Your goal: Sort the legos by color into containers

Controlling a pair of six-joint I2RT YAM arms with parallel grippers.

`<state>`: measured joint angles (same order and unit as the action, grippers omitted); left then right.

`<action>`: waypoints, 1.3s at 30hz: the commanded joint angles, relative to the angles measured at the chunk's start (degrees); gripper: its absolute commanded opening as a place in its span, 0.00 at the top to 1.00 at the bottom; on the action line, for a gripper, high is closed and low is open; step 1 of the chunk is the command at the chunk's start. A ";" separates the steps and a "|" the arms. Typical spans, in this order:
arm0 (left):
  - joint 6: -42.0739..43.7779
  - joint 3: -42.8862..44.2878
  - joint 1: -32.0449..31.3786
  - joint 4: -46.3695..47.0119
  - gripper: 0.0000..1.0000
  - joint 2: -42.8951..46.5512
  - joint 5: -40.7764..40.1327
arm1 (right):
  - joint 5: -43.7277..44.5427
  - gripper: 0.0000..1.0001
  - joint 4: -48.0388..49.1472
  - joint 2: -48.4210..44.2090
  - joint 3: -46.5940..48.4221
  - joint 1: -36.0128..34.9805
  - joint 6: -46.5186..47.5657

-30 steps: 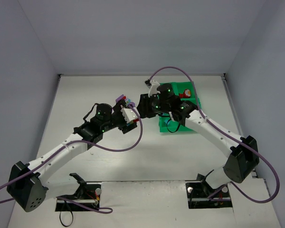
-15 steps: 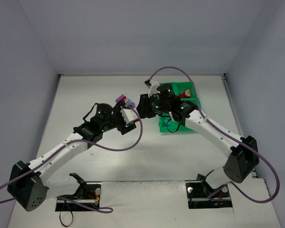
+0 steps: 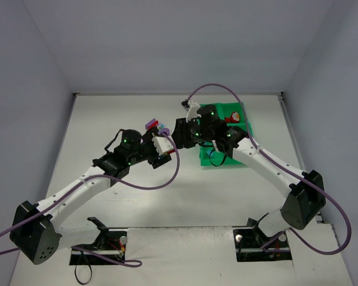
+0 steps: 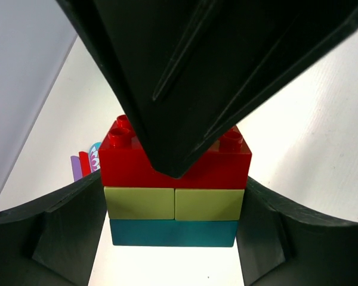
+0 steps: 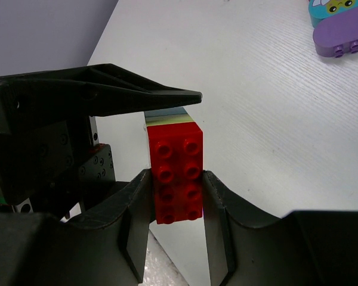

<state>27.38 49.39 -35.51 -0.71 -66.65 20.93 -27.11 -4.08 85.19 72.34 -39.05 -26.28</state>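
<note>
My left gripper (image 4: 174,238) is open around a stack of legos held above the table: a red brick (image 4: 227,164) on top, two yellow-green bricks (image 4: 173,204) under it and a teal brick (image 4: 173,232) at the bottom. My right gripper (image 5: 176,196) is shut on the red brick (image 5: 176,173), one jaw on each long side. In the top view the two grippers meet at mid-table, the left (image 3: 166,146) and the right (image 3: 179,138), and hide the stack. The green tray (image 3: 224,161) lies under the right arm, with red legos (image 3: 231,116) in its far compartment.
Loose legos lie on the table beyond the left gripper: a purple brick (image 3: 150,124) and a red one (image 3: 161,128). The right wrist view shows a purple brick (image 5: 343,36) and a teal printed piece (image 5: 331,7). Grey walls close in the table.
</note>
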 commanded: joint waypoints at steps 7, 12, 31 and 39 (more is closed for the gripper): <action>-1.62 3.00 0.70 5.28 0.30 1.00 1.48 | -1.54 1.00 3.55 -0.37 1.49 0.20 0.18; -1.45 2.73 0.88 4.67 0.52 0.65 2.36 | -1.63 1.00 3.55 -0.46 1.49 0.20 0.27; -2.41 -1.04 3.34 4.40 1.00 -0.14 1.66 | -5.23 1.00 2.93 -3.80 0.61 8.19 2.02; -2.94 -0.43 4.22 4.58 1.00 -1.90 2.27 | -5.50 1.00 2.23 -4.24 0.35 10.30 2.81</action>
<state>25.12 47.55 -31.38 1.17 -68.86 22.59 -32.27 -4.10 83.99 72.20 -28.51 -24.95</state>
